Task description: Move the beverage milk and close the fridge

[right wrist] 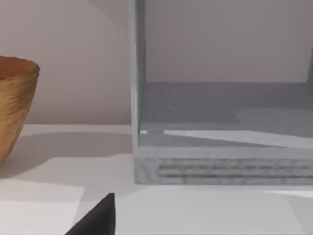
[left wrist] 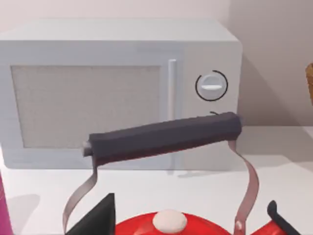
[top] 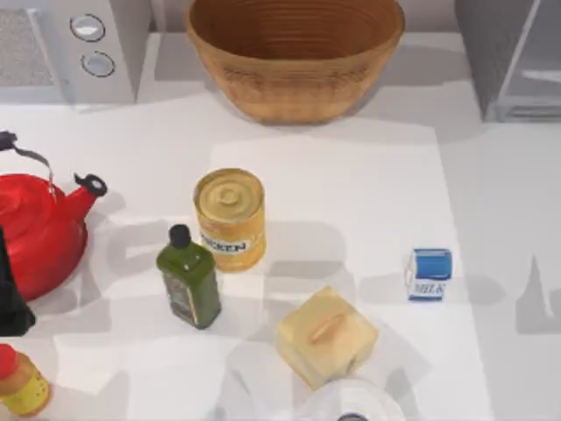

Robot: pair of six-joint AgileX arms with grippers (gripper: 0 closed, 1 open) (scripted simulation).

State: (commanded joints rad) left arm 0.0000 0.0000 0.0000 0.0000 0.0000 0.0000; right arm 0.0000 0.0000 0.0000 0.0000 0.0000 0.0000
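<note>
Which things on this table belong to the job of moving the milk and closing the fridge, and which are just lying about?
Belong to the job:
milk, on the table's right side
fridge, back right, open

Just lying about:
can
green bottle
butter block
basket
microwave
red kettle
small yellow bottle

My left arm [top: 10,298] sits low at the table's left edge, a dark mass. One dark fingertip of my left gripper [left wrist: 95,218] pokes into its wrist view; likewise one of my right gripper [right wrist: 95,218].
</note>
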